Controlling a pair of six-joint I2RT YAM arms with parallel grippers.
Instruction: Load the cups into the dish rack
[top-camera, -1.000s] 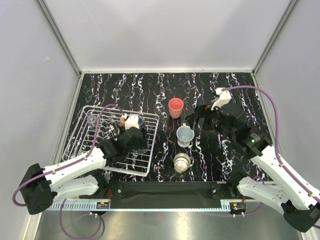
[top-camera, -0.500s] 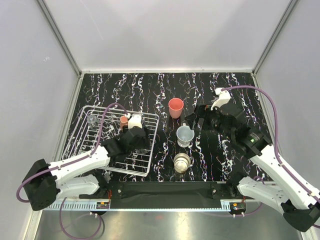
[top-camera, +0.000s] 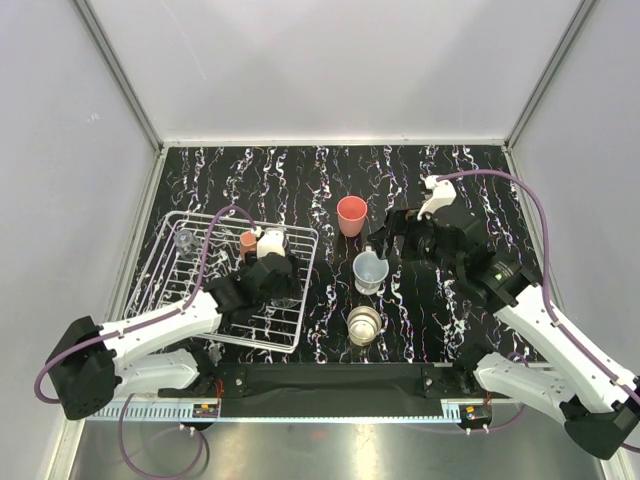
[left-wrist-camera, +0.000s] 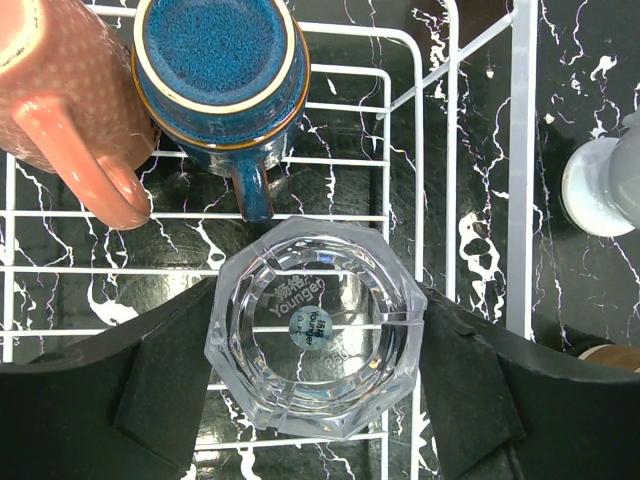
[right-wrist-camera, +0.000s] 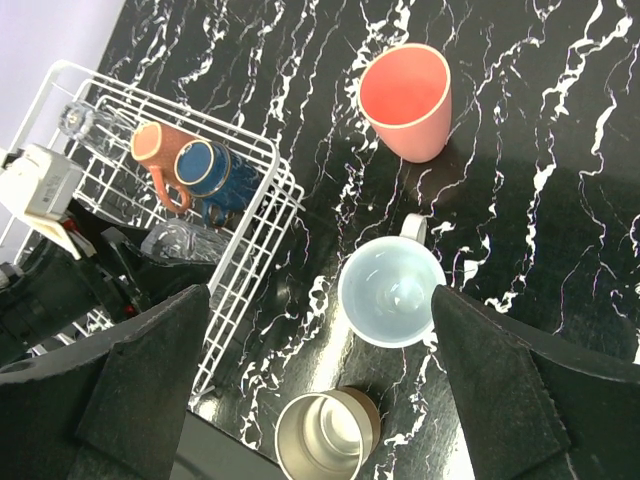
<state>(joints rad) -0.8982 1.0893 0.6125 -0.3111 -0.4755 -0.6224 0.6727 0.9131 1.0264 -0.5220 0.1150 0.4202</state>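
The white wire dish rack (top-camera: 165, 250) sits at the left. My left gripper (top-camera: 272, 280) is over its near right part, opening around a clear glass (left-wrist-camera: 315, 325) turned mouth-down, one finger (left-wrist-camera: 160, 390) on each side. A salmon mug (left-wrist-camera: 60, 90) and a dark blue cup (left-wrist-camera: 220, 70) lie in the rack just beyond it, and a second clear glass (top-camera: 185, 239) stands at the rack's far left. My right gripper (top-camera: 395, 235) is open and empty, hovering above the pale blue-white mug (right-wrist-camera: 392, 292) and the beige cup (right-wrist-camera: 325, 437). The coral-red tumbler (top-camera: 351, 214) stands upright further back.
The three loose cups stand on the black marbled table (top-camera: 450, 300) in a line just right of the rack's right rim (right-wrist-camera: 260, 250). Grey walls close in the table on the left, back and right.
My left gripper has shifted slightly over the rack with the clear glass in it. My right gripper has barely moved above the loose cups.
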